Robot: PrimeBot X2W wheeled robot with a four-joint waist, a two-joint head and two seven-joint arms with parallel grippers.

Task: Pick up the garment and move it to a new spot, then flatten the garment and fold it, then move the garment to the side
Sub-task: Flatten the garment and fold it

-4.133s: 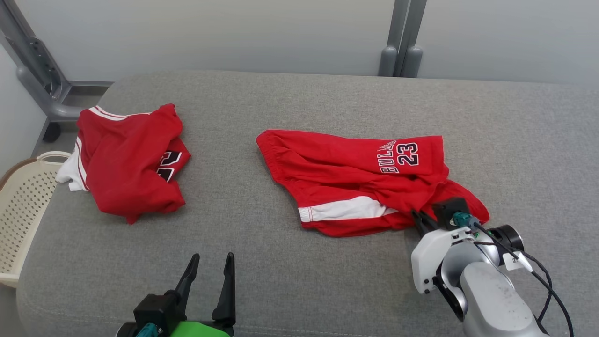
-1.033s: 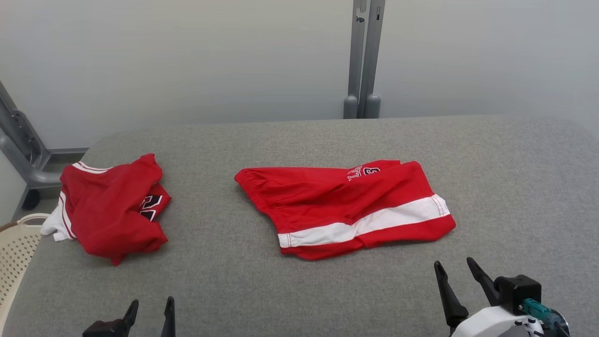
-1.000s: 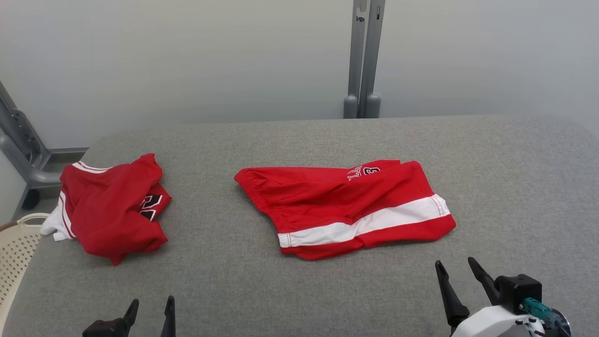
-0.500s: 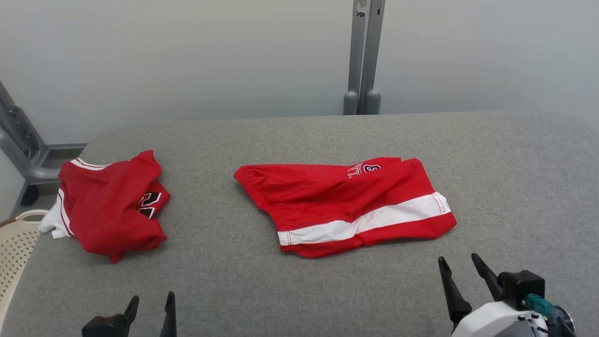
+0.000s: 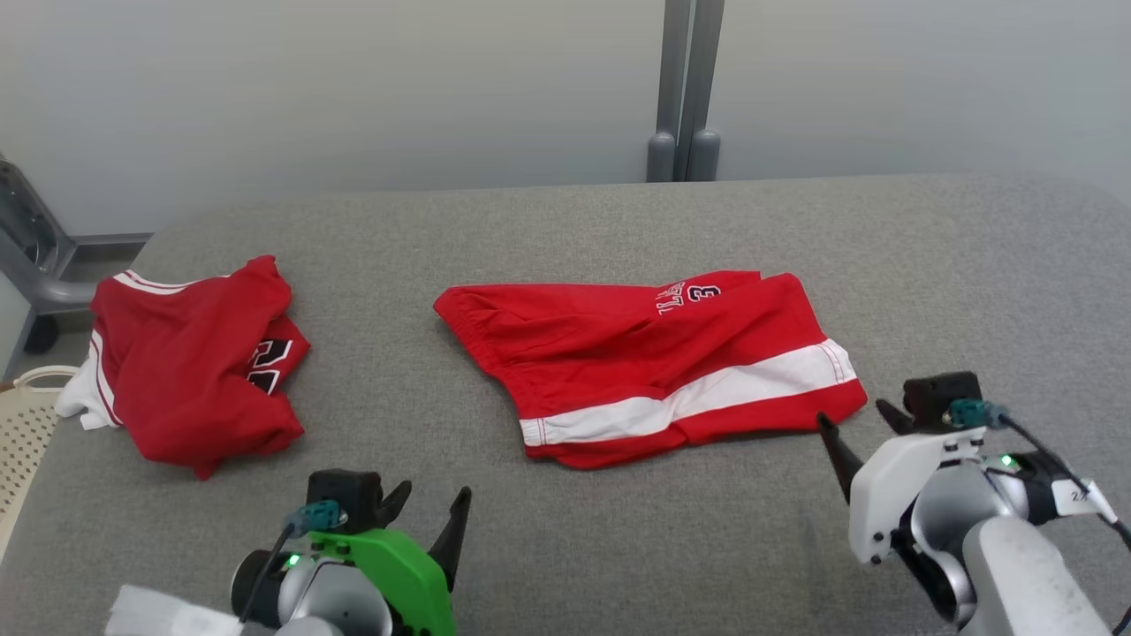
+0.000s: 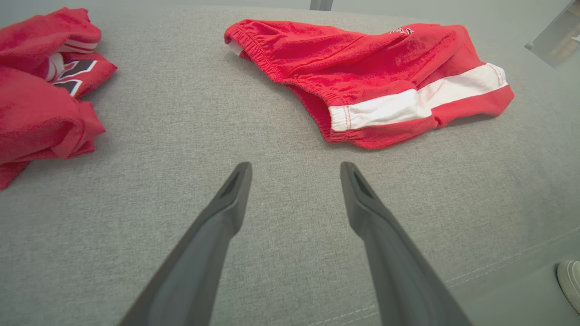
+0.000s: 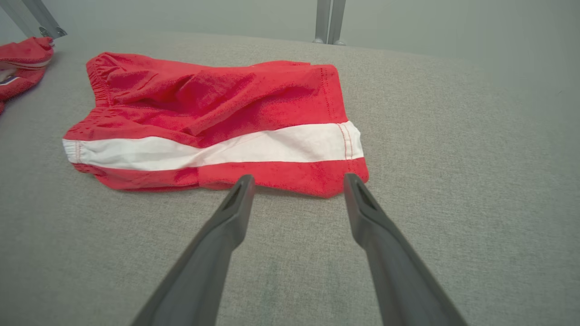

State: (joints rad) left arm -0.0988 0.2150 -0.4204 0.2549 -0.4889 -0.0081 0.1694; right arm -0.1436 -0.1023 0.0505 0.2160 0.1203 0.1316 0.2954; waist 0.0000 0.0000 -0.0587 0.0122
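The garment (image 5: 645,362), red shorts with a white side stripe and a partly hidden number print, lies folded lengthwise in the middle of the grey padded surface (image 5: 618,539). My right gripper (image 5: 853,415) is open just short of the shorts' near right corner. In the right wrist view its fingertips (image 7: 297,177) reach the red hem of the garment (image 7: 217,104) with nothing between them. My left gripper (image 5: 433,503) stands open over bare fabric, well short of the shorts. The left wrist view has the gripper (image 6: 295,166) pointing toward the garment (image 6: 371,77).
A second red garment (image 5: 185,362) lies crumpled at the left edge, also in the left wrist view (image 6: 36,113). A cream perforated basket (image 5: 22,433) sits beyond the left edge. A grey post (image 5: 680,88) rises behind the surface. A pale shoe (image 6: 568,280) shows on the floor.
The head camera has tilted down. Both arms have come up and forward, the right gripper nearing the shorts' near right corner. Four seconds ago the shorts' leg was crumpled at the right gripper; now they lie folded.
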